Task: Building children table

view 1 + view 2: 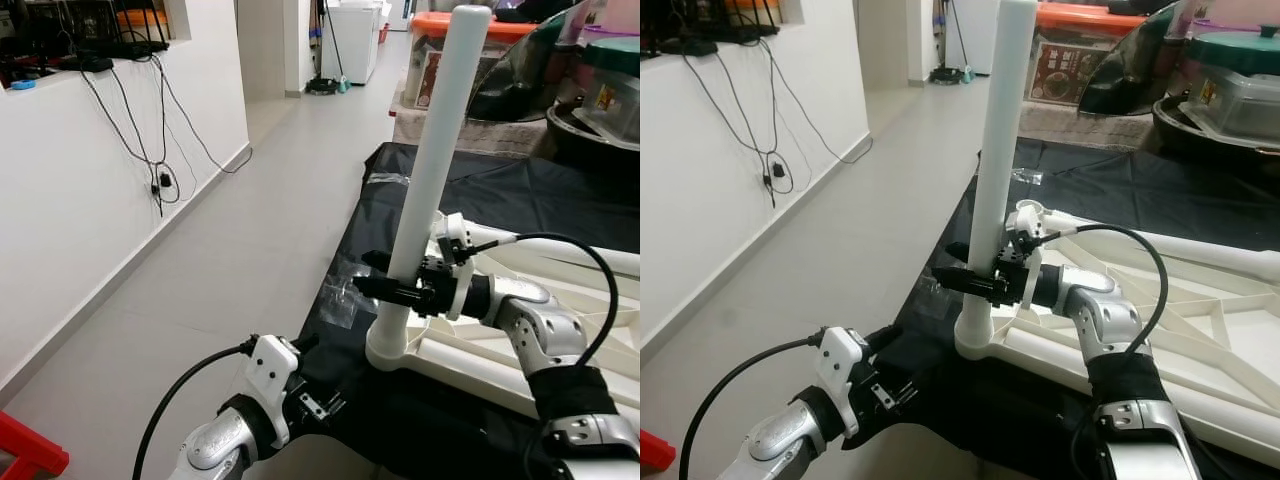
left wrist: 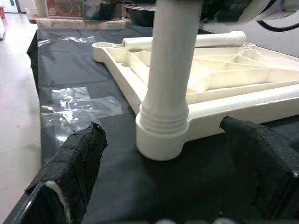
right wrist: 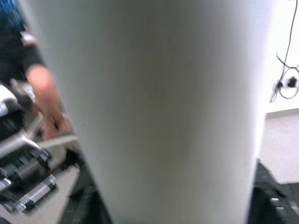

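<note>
While the white table leg (image 1: 432,165) stands upright at centre frame, slightly tilted, its threaded base sits in the corner socket (image 2: 159,140) of the upturned cream tabletop (image 1: 560,350), which lies underside-up on a black cloth (image 1: 520,190) at centre-right. The right gripper (image 1: 400,280) comes in from the right & is clamped on the leg's lower part, w/ black fingers either side of the tube, just above the socket; its wrist cam shows the leg's white surface very close, plus a person's hand (image 3: 51,116) blurred at left of that frame. The left gripper (image 1: 315,395) sits low at bottom centre-left, near the cloth's edge & apart from the leg; per its wrist view the two padded fingers (image 2: 74,163) are spread wide, holding nothing, w/ the socket between & beyond them. A 2nd loose leg (image 2: 219,39) lies on the tabletop's far side. Clear tape patches (image 2: 74,107) stick to the cloth beside the socket. Upper left: white wall w/ dangling cables (image 1: 150,140); upper right: storage boxes (image 1: 440,50).
</note>
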`<state>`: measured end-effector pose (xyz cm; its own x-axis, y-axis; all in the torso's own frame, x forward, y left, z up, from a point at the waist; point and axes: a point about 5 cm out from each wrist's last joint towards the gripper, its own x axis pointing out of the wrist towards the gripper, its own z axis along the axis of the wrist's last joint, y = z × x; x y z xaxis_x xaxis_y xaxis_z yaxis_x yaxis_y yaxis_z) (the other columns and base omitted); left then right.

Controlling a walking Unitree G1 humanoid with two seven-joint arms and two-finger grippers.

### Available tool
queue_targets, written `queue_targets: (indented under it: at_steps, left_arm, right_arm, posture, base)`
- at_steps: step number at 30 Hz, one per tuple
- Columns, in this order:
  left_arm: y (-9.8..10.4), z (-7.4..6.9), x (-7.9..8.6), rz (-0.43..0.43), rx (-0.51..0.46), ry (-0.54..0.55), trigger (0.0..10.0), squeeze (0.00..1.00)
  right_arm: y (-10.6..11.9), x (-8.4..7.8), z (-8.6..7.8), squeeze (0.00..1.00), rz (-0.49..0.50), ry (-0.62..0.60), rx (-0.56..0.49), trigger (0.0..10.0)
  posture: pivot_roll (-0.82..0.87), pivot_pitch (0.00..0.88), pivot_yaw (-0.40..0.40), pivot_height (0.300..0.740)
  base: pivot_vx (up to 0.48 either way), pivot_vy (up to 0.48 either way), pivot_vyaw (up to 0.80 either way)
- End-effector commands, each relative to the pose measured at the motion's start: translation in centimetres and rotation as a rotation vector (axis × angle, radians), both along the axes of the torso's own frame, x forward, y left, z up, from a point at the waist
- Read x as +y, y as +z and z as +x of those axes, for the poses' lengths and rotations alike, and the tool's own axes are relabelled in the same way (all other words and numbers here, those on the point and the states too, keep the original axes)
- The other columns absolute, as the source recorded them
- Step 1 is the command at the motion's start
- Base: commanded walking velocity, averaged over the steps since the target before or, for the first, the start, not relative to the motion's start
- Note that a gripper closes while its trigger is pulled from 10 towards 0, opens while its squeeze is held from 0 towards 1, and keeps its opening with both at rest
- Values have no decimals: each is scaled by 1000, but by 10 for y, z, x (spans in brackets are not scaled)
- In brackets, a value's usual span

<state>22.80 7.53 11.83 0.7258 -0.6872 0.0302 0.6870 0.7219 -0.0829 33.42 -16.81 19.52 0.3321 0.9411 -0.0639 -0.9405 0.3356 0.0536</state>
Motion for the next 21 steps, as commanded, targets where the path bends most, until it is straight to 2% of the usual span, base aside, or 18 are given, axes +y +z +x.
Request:
queue_targets:
  at_steps: [1, 2, 5, 8, 9, 10, 11, 13, 14, 15, 16, 17, 19, 20, 21]
  left_arm:
    - [-4, 0, -1, 9, 12, 2, 10000, 0]
    - [-4, 0, -1, 8, 12, 3, 10000, 0]
    - [-5, 0, 0, 9, 14, 1, 10000, 0]
    - [-5, -1, 0, 9, 14, 0, 10000, 0]
    - [-5, -1, 0, 9, 15, -1, 10000, 0]
    - [-6, -1, 0, 11, 17, -3, 10000, 0]
    - [-6, -1, 0, 11, 17, -3, 10000, 0]
    - [-6, -1, 1, 13, 19, -4, 10000, 0]
    - [-6, -1, 1, 14, 20, -3, 10000, 0]
    - [-6, -1, 1, 14, 20, -3, 10000, 0]
    - [-6, -1, 1, 11, 22, 0, 10000, 0]
    - [-6, -1, 1, 9, 24, 3, 10000, 0]
    - [-6, -1, 1, 9, 24, 3, 10000, 0]
    - [-7, 0, 1, 8, 25, 4, 10000, 0]
    - [-7, 0, 1, 8, 25, 4, 10000, 0]
  right_arm:
    - [-11, 10, 1, 0, -42, 13, 13, 0]
    - [-12, 10, 2, 0, -42, -1, 10, 0]
    - [-8, 8, 13, 0, 5, -218, -55, 0]
    - [-7, 7, 15, 0, 17, -273, -68, 0]
    - [-7, 5, 20, 0, 32, -355, -70, 0]
    - [-8, -1, 25, 0, 35, -531, -78, 0]
    - [-8, -1, 25, 0, 35, -531, -78, 0]
    - [-12, -24, 31, 0, 29, -1022, -89, 0]
    - [-14, -34, 29, 0, 26, -1189, -94, 0]
    - [-14, -34, 29, 0, 26, -1189, -94, 0]
    - [-19, -43, 20, 0, 10, -1400, -95, 0]
    - [-22, -49, 11, 0, -1, -1535, -97, 0]
    - [-22, -49, 11, 0, -1, -1535, -97, 0]
    - [-24, -52, 6, 0, -9, -1609, -99, 0]
    - [-24, -52, 6, 0, -9, -1609, -99, 0]
  posture:
    - [3, 18, -29, 740]
    - [3, 18, -29, 740]
    - [-3, 21, -26, 740]
    - [-3, 21, -26, 740]
    - [-5, 22, -24, 740]
    - [-2, 14, -31, 740]
    - [-2, 14, -31, 740]
    - [-8, 16, -28, 740]
    - [-10, 18, -28, 740]
    - [-10, 18, -28, 740]
    - [-7, 17, -29, 740]
    - [-7, 17, -29, 740]
    - [-7, 17, -29, 740]
    - [-7, 17, -29, 740]
    - [-7, 17, -29, 740]
  base:
    - [0, 0, 0]
    - [0, 0, 0]
    - [0, 0, 0]
    - [0, 0, 0]
    - [0, 0, 0]
    - [0, 0, 0]
    - [0, 0, 0]
    - [0, 0, 0]
    - [0, 0, 0]
    - [0, 0, 0]
    - [0, 0, 0]
    - [0, 0, 0]
    - [0, 0, 0]
    - [0, 0, 0]
    - [0, 0, 0]
